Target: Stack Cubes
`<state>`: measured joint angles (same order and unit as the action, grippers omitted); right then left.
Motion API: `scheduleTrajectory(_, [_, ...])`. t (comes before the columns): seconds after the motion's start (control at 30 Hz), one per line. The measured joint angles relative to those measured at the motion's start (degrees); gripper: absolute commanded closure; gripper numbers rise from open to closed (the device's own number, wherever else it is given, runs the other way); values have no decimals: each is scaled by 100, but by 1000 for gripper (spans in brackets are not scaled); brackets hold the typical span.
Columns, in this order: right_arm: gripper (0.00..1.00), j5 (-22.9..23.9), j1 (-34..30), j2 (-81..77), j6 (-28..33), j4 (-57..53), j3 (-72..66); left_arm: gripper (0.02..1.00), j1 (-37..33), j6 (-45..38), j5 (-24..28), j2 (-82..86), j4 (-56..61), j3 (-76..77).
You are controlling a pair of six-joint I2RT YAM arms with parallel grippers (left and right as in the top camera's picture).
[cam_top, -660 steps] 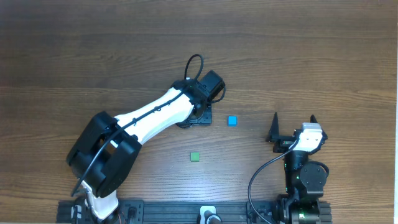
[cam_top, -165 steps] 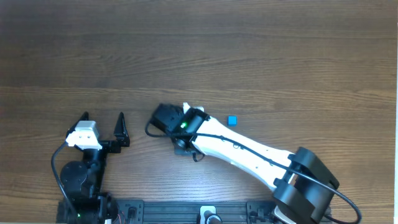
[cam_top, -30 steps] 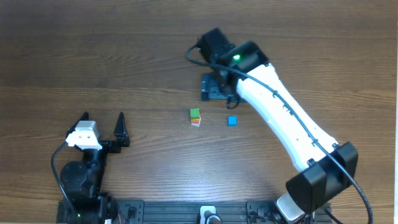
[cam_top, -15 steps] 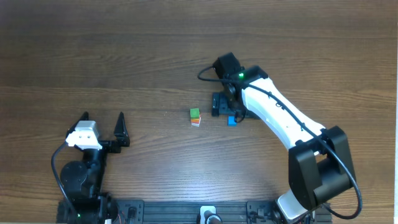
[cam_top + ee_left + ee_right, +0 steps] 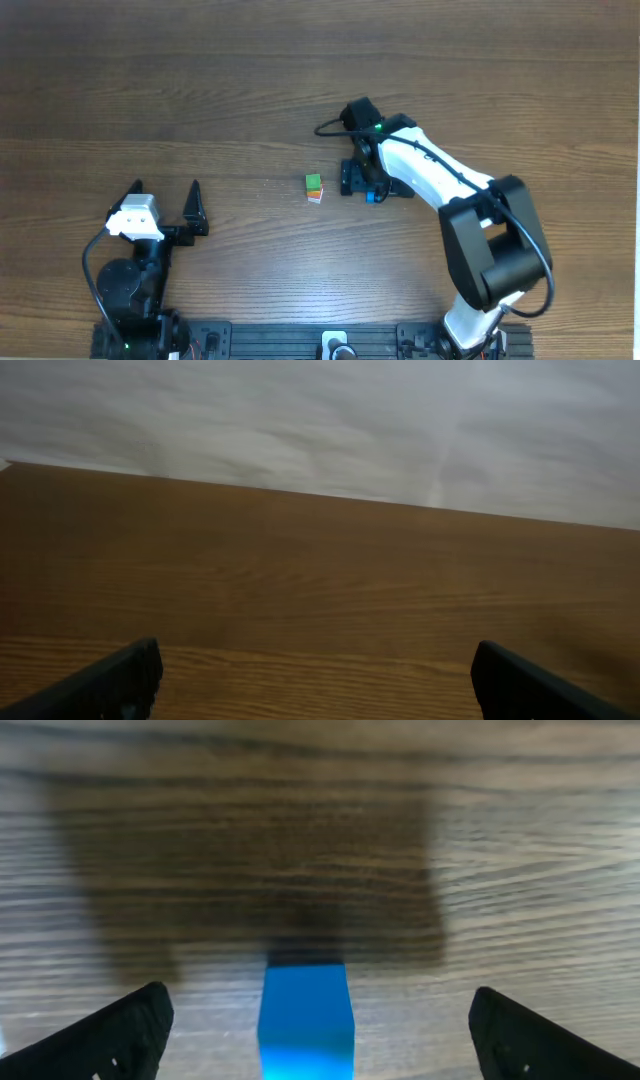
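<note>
Two right fingers (image 5: 110,1040) straddle partly hidden blue cube (image 5: 305,1020).

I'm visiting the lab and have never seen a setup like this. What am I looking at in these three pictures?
Two robot arms stand at a wooden table. One picture looks straight down from above. The other two come from cameras on each arm's wrist, with that arm's two fingers at the bottom edge. The left end effector rests open near its base, above bare wood. The right end effector is open with a blue cube between its fingers, not gripped. A little apart, a green cube sits on a reddish cube. Nothing is held.
</note>
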<state>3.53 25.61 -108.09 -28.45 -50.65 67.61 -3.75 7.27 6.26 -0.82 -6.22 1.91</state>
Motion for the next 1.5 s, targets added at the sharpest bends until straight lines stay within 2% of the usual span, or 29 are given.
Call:
scheduleTrajectory(0.17, [292, -55, 15, -46, 20, -2, -4, 20, 0, 0, 0, 0, 0, 0])
scheduleTrajectory(0.33, [430, -109, 68, -48, 20, -4, -4, 18, 0, -2, 2, 0, 0, 0])
scheduleTrajectory(0.83, [750, -212, 105, -50, 2, -2, -4, 18, 0, -2, 2, 0, 0, 0])
scheduleTrajectory(0.97, [787, -214, 107, -50, -4, -2, -4, 18, 0, 0, 2, 0, 0, 0])
scheduleTrajectory(1.1, [873, -214, 107, -50, 9, -2, -2, 20, 0, 0, 2, 0, 0, 0])
scheduleTrajectory(1.3, [879, -214, 122, -33, -4, -31, 4, 20, 0, 0, 2, 0, 0, 0])
scheduleTrajectory(1.5, [879, -212, 273, 317, -4, -592, 256, 18, 0, -2, 0, 0, 2, 0])
